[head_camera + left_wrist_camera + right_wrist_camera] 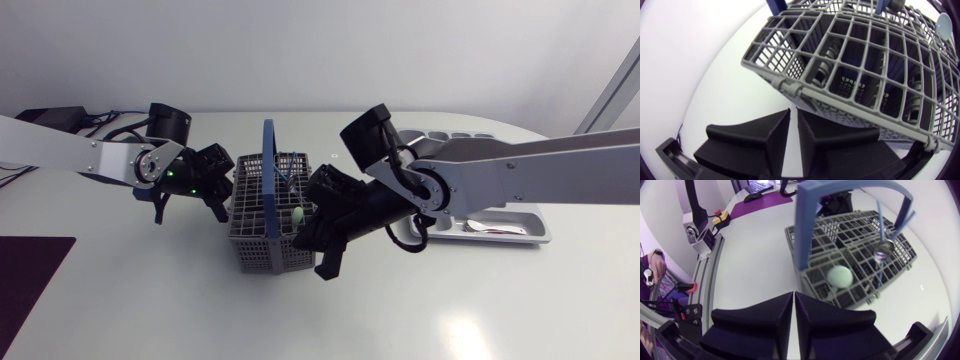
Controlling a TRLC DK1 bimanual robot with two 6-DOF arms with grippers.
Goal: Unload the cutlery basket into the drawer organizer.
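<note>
The grey cutlery basket (262, 256) with its tall blue handle (268, 150) stands mid-table. A utensil with a pale green round end (297, 214) and a blue-handled one (286, 176) stick up in it. My left gripper (214, 190) sits against the basket's left side, shut, its tips (793, 117) just under the basket's rim (840, 100) with nothing seen between them. My right gripper (322, 228) hangs at the basket's right side, shut and empty (794, 300). Ahead of it are the green end (840, 276) and the blue-handled utensil (881, 255). The grey drawer organizer (525, 236) lies at the right, partly hidden by my right arm.
A spoon (490, 228) lies in the organizer's front compartment. A dark purple mat (30, 272) covers the table's front left corner. Bare table runs along the front, below the basket.
</note>
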